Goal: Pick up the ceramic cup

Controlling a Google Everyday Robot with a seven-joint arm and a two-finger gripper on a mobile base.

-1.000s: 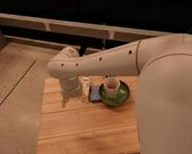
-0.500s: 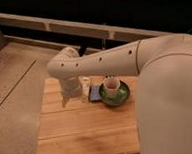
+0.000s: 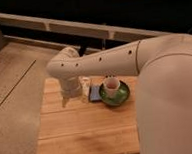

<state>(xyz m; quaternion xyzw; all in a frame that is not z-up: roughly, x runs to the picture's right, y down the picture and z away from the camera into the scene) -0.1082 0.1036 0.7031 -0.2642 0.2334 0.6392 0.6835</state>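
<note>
The ceramic cup (image 3: 111, 85) is small, cream-beige and handleless. It stands in or right behind the round green bowl (image 3: 115, 95) on the wooden table (image 3: 79, 135). My white arm reaches across from the right. Its wrist bends down over the table's far left part. The gripper (image 3: 67, 99) hangs there just above the wood, to the left of the cup and apart from it, with nothing seen in it.
A flat blue object (image 3: 95, 94) lies against the bowl's left side. A small whitish object (image 3: 85, 85) stands between it and my wrist. Beyond the table's far edge is a dark wall with a pale rail (image 3: 75, 27). Bare floor lies to the left.
</note>
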